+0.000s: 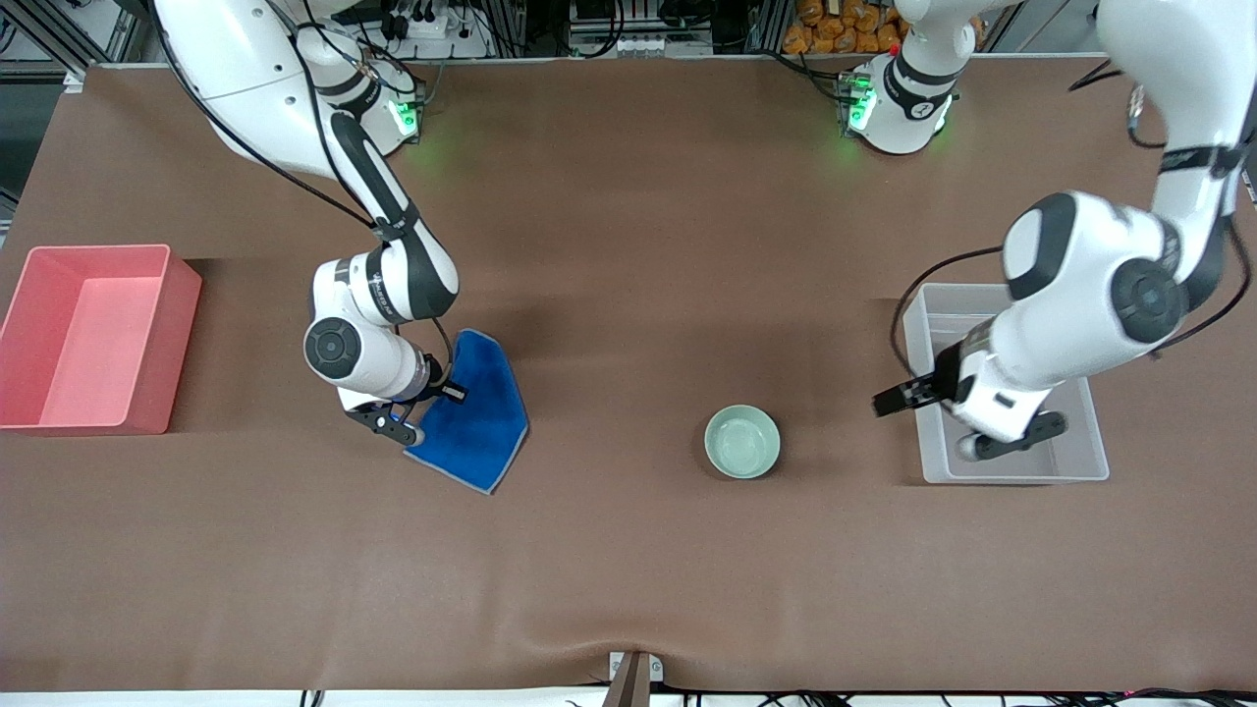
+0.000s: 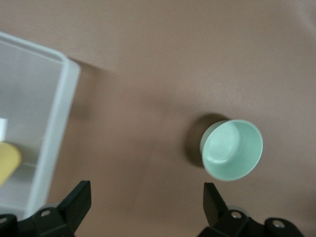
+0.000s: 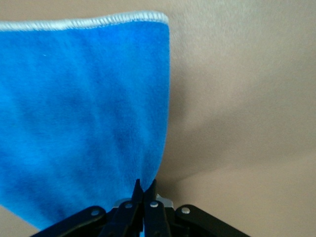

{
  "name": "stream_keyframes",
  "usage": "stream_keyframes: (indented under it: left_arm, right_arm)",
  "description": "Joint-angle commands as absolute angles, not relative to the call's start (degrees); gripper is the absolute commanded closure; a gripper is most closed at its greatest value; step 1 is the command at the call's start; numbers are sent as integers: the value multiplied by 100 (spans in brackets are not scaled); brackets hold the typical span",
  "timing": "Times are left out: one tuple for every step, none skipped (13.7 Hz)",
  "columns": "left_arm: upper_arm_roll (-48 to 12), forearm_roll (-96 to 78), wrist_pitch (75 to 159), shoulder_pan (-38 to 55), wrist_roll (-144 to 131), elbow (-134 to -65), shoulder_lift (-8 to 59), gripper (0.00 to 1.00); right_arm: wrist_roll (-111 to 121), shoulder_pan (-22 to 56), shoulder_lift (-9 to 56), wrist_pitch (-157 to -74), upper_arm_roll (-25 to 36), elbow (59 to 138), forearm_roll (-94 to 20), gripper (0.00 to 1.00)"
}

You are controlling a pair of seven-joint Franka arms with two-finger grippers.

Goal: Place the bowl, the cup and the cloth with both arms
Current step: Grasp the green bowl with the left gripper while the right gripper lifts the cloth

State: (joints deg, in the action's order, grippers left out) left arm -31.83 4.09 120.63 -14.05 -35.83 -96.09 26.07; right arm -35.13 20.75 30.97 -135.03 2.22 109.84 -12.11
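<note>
The pale mint green bowl stands upright and empty on the brown table, between the two arms; it also shows in the left wrist view. My left gripper is open and empty over the clear bin, its open jaws wide apart. The yellow cup lies in that bin; the left arm hides it in the front view. My right gripper is shut on an edge of the blue cloth. The cloth spreads away from the shut fingers.
A red bin stands empty at the right arm's end of the table. The clear bin is at the left arm's end. A small bracket sits at the table edge nearest the front camera.
</note>
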Motion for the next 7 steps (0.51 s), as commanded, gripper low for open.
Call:
stream_keyframes:
  left_arm:
    - [-3155,1114,12408,-1021,-4418,-9220,3276,0]
    - [-3155,1290,12488,-880,-4604,-9115,3496,4]
    - [-3155,1414,12498,-775,-4788,-9027,3689,6]
    - [-3155,1511,12498,-652,-4938,-8965,3805,6]
    - [-3155,1599,12507,-555,-5026,-8956,3884,7]
    - [-3155,1626,12542,-493,-5071,-8956,3980,10]
    - [-3147,1643,12646,-414,-5115,-8956,4051,13]
  right_arm:
    - [-3481,2136,2612,-13413,281,11092,-1292,100]
    - [-3480,2127,2497,-13290,290,11083,-1266,100]
    - [-3472,2101,2348,-13237,299,11092,-1248,100]
    - [-3472,2101,2251,-13210,308,11100,-1231,100]
    - [-3472,2092,2146,-13114,316,11092,-1213,100]
    - [-3498,2083,2023,-13052,325,11092,-1213,100]
    - [-3481,2083,1874,-13034,377,11092,-1195,100]
